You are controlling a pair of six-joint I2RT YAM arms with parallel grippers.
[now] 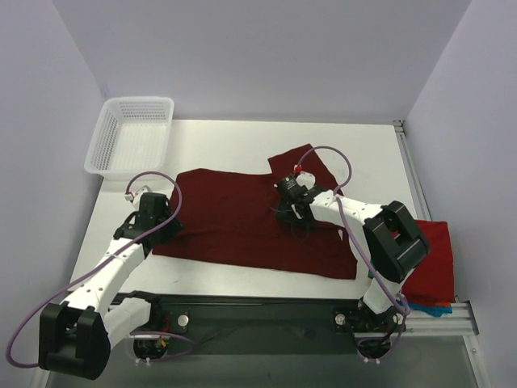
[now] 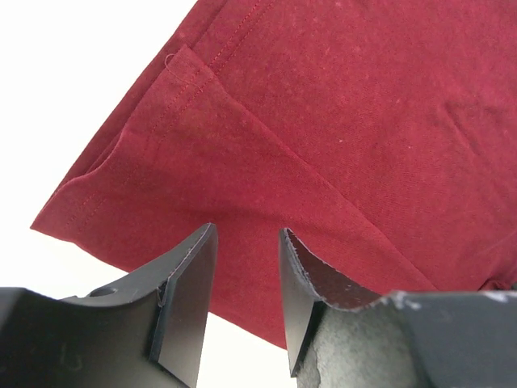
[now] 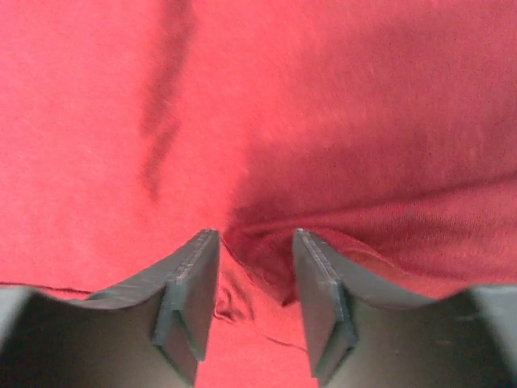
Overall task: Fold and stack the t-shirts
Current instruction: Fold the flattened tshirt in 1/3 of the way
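A brighter red t-shirt (image 1: 430,257) was seen at the desk's (image 1: 242,145) near right edge. Mid-desk, the dark maroon t-shirt (image 1: 234,222) was spread flat. The left jaws were held apart over its left edge, the right jaws parted around a raised pucker. If snagged, that pucker could be dragged up and the cloth rumpled.

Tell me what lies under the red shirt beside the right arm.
A sliver of blue-green cloth pokes out at the red shirt's near edge. The rest beneath is covered by the shirt and the right arm.
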